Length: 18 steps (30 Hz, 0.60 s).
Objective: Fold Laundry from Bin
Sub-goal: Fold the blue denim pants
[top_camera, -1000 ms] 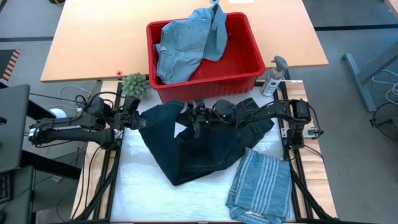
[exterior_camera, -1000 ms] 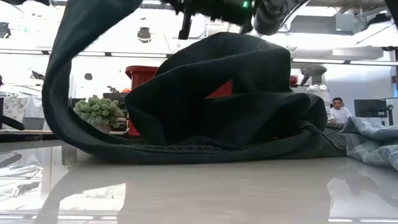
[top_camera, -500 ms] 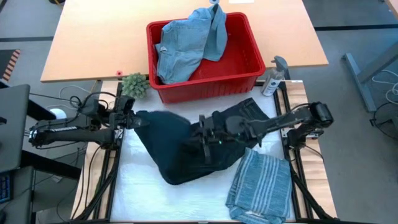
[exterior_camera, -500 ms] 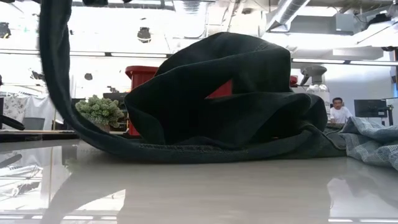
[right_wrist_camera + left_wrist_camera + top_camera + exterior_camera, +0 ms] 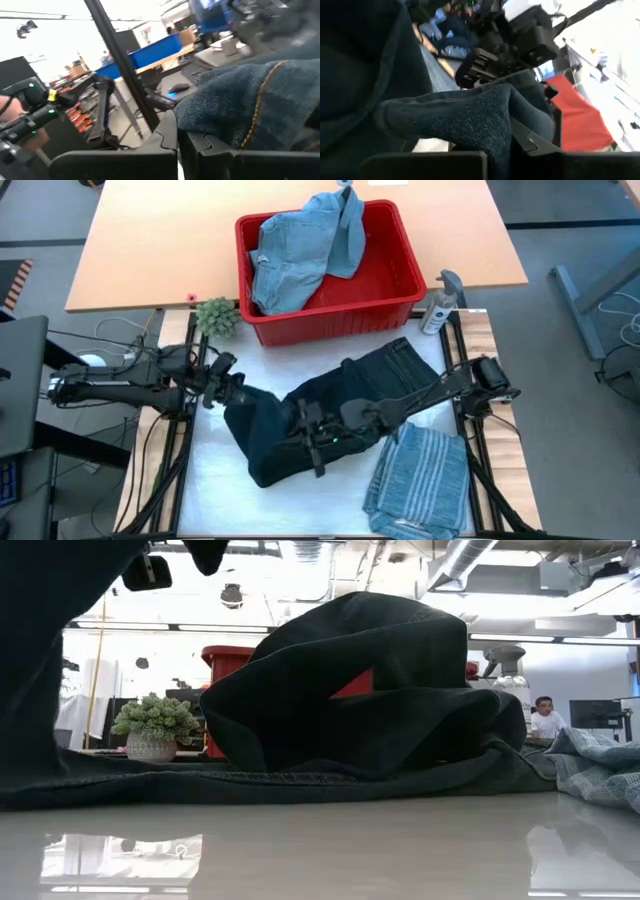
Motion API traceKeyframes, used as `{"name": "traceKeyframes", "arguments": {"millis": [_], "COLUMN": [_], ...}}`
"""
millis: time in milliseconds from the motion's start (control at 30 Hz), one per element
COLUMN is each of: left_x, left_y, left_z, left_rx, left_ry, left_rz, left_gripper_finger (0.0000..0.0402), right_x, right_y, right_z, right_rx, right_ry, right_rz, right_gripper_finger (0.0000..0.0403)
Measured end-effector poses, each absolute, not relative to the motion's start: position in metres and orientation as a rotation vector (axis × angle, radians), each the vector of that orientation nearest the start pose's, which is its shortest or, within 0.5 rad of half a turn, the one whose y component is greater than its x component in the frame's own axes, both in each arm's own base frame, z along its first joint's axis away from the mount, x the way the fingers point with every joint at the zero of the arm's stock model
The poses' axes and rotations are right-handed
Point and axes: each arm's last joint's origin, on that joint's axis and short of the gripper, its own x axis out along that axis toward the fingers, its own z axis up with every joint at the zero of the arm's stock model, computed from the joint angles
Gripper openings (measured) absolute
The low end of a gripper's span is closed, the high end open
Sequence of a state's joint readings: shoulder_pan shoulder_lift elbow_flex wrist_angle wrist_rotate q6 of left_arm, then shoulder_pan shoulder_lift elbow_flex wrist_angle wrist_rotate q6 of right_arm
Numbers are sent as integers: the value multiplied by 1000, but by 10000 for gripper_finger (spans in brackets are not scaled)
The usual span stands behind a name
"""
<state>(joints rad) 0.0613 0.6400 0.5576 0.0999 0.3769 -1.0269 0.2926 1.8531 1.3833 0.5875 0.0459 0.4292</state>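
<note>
Trousers: dark navy trousers (image 5: 330,415) lie in a heap mid-table, running from about 1 o'clock down to 7 o'clock of the white mat (image 5: 215,480); in the low view they rise as a rounded mound (image 5: 360,690).
Left gripper: the left gripper (image 5: 232,383) sits at the heap's 10 o'clock edge, fingers together and clamped on a fold of the trousers; the left wrist view shows the dark denim (image 5: 470,117) pinched between its fingers.
Right gripper: the right gripper (image 5: 308,430) reaches across to the heap's 6 o'clock part, fingers together and clamped on the trousers; its wrist view shows a blue seam with tan stitching (image 5: 250,110) in the fingers.
Cloth: a blue-grey striped cloth (image 5: 420,480) lies folded at 4 o'clock of the trousers, touching them.
Bin: the red bin (image 5: 400,275) stands at 12 o'clock of the trousers, just beyond the mat.
Denim: light blue denim pieces (image 5: 300,250) fill the bin's 9 o'clock half, one draped over its far rim.
Plant: a small potted plant (image 5: 216,314) stands at the bin's 8 o'clock corner.
Bottle: a spray bottle (image 5: 440,305) stands at the bin's 4 o'clock corner.
Room: a person (image 5: 545,718) shows far behind the table in the low view.
</note>
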Motion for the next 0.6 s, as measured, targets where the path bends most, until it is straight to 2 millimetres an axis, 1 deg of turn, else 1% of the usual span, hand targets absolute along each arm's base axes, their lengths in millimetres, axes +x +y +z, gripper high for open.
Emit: {"name": "traceKeyframes", "arguments": {"millis": [133, 267, 400, 500, 600], "left_x": [150, 144, 135, 127, 117], "left_y": [-10, -15, -20, -23, -25], "left_z": [295, 293, 289, 287, 282], "left_rx": [-989, -978, -968, -949, -949], "left_ry": [265, 326, 412, 462, 526], "left_rz": [-347, -403, -469, -495, -506], "left_gripper_finger": [48, 103, 153, 180, 199], "right_x": [436, 452, 470, 481, 493], "right_y": [133, 138, 144, 148, 151], "right_z": [313, 317, 310, 307, 301], "right_rx": [445, 447, 462, 489, 525], "right_ry": [-70, -63, -34, -35, -33], "right_rz": [313, 336, 343, 353, 371], "right_gripper_finger": [23, 23, 23, 23, 23]}}
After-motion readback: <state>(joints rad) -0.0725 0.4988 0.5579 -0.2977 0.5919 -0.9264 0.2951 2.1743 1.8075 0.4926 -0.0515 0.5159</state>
